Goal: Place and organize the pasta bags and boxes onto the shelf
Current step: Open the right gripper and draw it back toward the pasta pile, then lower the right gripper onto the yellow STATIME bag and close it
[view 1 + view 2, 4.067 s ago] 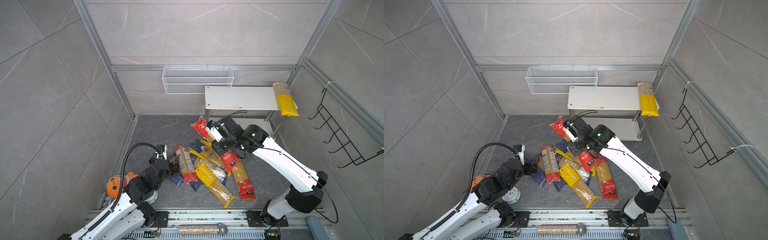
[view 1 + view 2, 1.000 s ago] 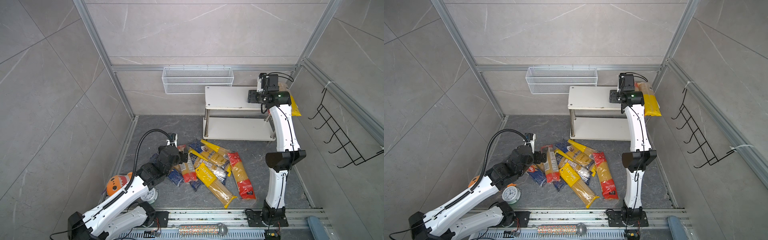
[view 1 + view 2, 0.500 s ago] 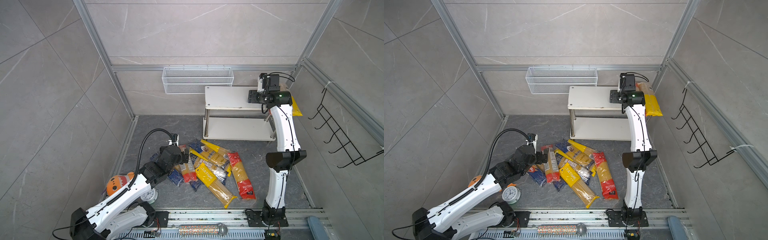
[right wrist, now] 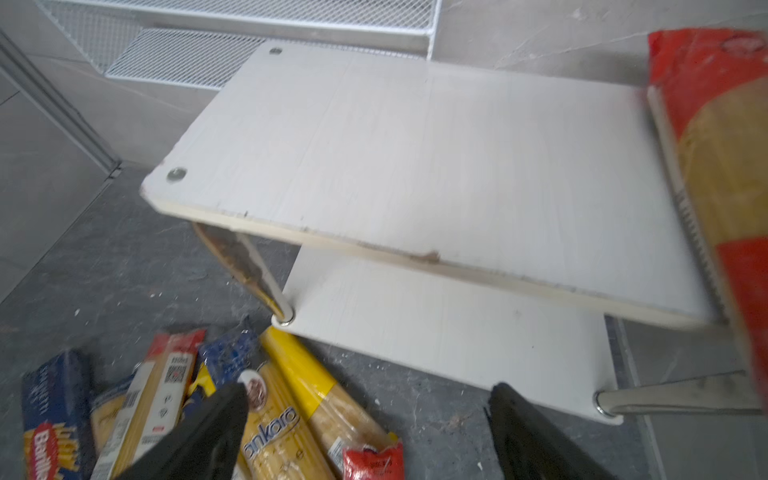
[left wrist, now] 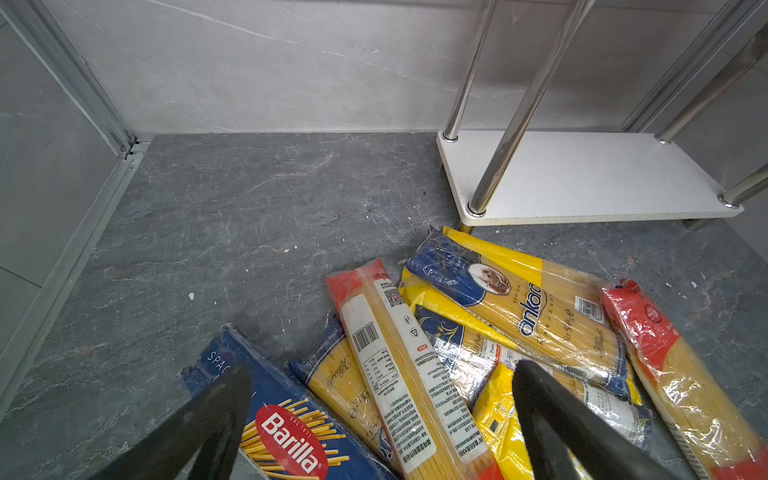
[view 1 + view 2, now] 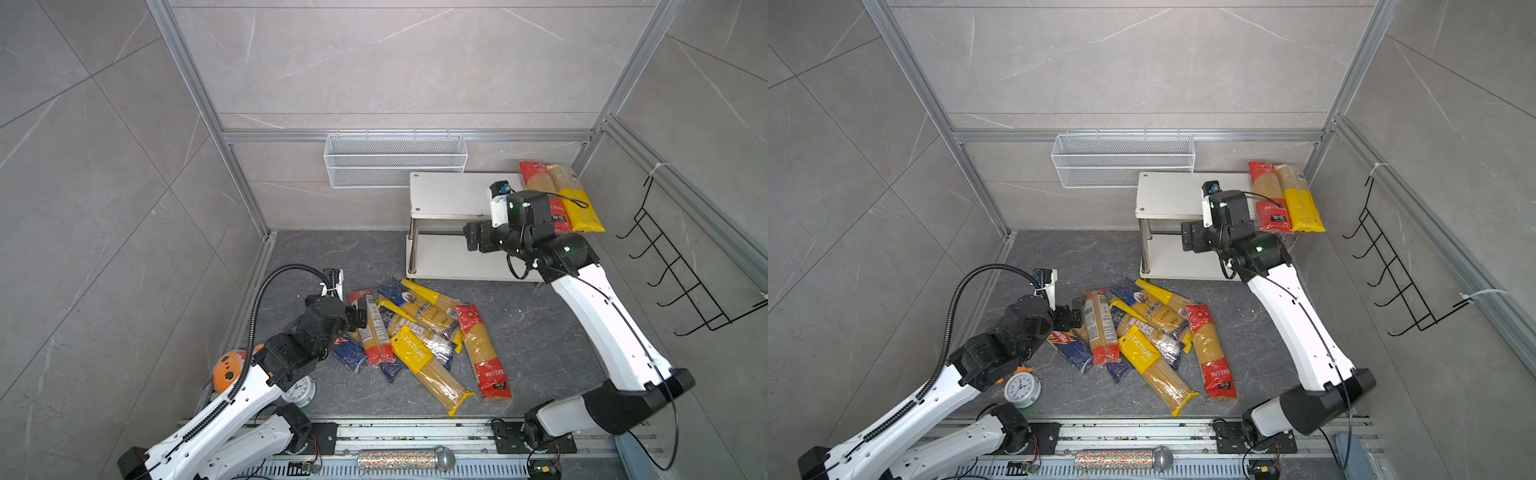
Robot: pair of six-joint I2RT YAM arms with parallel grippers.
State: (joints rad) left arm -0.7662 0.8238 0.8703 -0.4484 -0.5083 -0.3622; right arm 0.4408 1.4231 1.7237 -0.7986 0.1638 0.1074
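Nearest you, an alarm clock (image 6: 1022, 388) sits on the floor by the left arm, well behind the left fingers (image 5: 216, 411). Your left gripper (image 5: 382, 370) stands wide with nothing clamped, low over the near end of the pile; you cannot tell whether a finger touches anything. Between those fingers lie the Barilla box (image 5: 291, 436), part of it under one finger, and the white-labelled pack (image 5: 399, 374) with red ends, while the other finger covers part of a yellow pack (image 5: 496, 399). Just past the fingertips the ankara pack (image 5: 536, 320) lies across the pile, and outside that second finger rests a red-ended bag (image 5: 681, 365). Further on, your right gripper (image 4: 370, 390) hangs in the air in front of the shelf (image 4: 415, 158), its fingers (image 4: 208, 432) spread wide and empty. The pile lies below, partly outside one of them and partly between them; ahead of the fingertips are the shelf's two white boards. On the top board, out beyond the other right finger, a red pack (image 6: 536, 178) and a yellow-ended pack (image 6: 584, 216) lie side by side, touching, their near ends overhanging the front edge. Farthest from both pairs of fingers, the wire basket (image 6: 395, 160) hangs on the back wall.
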